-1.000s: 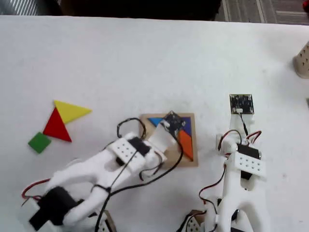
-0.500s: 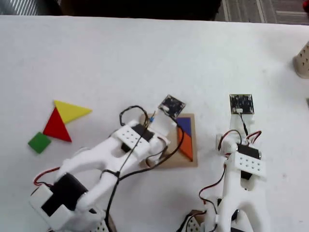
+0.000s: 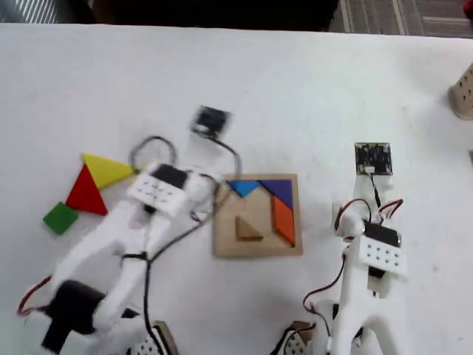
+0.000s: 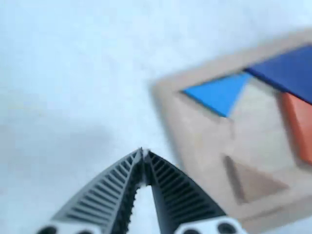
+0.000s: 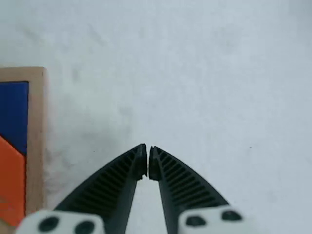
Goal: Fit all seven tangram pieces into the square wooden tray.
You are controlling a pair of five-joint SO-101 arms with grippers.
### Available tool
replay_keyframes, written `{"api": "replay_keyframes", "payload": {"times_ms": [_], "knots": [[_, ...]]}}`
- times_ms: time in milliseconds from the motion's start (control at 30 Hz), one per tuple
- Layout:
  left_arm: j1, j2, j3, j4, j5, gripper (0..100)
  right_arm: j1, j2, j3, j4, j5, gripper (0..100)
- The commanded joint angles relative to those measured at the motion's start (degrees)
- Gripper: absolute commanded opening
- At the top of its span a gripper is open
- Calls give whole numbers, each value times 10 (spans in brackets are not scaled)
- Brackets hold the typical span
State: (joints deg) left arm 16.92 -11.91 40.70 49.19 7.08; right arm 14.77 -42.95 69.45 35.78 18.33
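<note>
Wooden square tray (image 3: pixel 257 253) is holding a light blue triangle (image 3: pixel 244 187), dark blue triangle (image 3: pixel 279 189), orange piece (image 3: pixel 284 220) and tan triangle (image 3: pixel 247 229). Yellow triangle (image 3: pixel 108 169), red triangle (image 3: pixel 86 192) and green square (image 3: pixel 60 217) are lying well apart from it. Left gripper (image 4: pixel 145 155) and right gripper (image 5: pixel 147 163) are hovering beside the tray, jaws clenched on nothing.

Nothing readable is showing anywhere I'm looking: no legible text, labels, numbers or signs on any surface.
</note>
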Motion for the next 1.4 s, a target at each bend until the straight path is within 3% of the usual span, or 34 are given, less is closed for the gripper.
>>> {"api": "replay_keyframes", "payload": {"times_ms": [0,167,300,433,600,700,933,1367], "knots": [[-110,-50,55,-84,6,23,-53,-87,15,24,-11,20],[-121,-50,62,-102,6,23,-247,-169,30,123,14,20],[-151,-51,56,-103,23,23,-376,-175,33,143,-2,20],[-203,-51,48,-103,81,23,-445,-162,33,124,-59,20],[-208,-50,48,-111,83,23,-502,-123,75,51,-91,20],[-208,-50,50,-124,83,23,-519,-64,110,-52,-94,19],[-207,-50,52,-126,84,23,-518,6,69,-42,-95,19],[-189,-49,54,-125,83,23,-450,65,22,-48,-96,19]]}}
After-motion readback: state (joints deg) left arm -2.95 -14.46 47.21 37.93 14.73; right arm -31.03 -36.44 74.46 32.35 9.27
